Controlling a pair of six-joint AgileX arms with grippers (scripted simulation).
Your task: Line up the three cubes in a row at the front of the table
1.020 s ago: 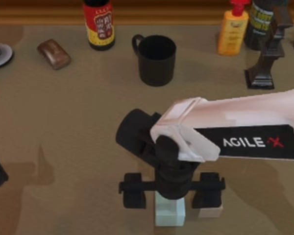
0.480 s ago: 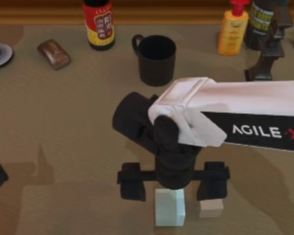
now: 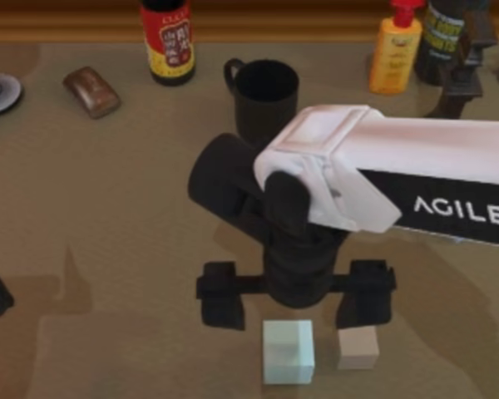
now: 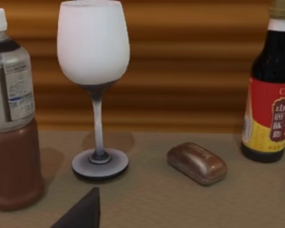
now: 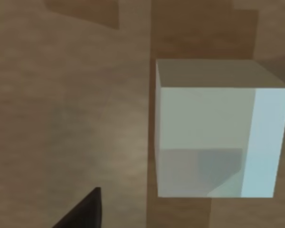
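Nearby, black mug (image 3: 266, 100), interior dark; right jaws (image 3: 295, 303) apart above mint cube (image 3: 288, 352).

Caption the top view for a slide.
Right gripper open above the mint-white cube, beige cube beside it at the table's front.

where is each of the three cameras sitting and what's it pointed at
Top view: above the table, looking down; right arm, open right gripper behind mint-white cube and beige cube.
Left wrist view: low, facing wine glass, brown lump, soy sauce bottle; dark gripper tip.
Right wrist view: facing the mint-white cube.
Shared: cube; lump and bottle.
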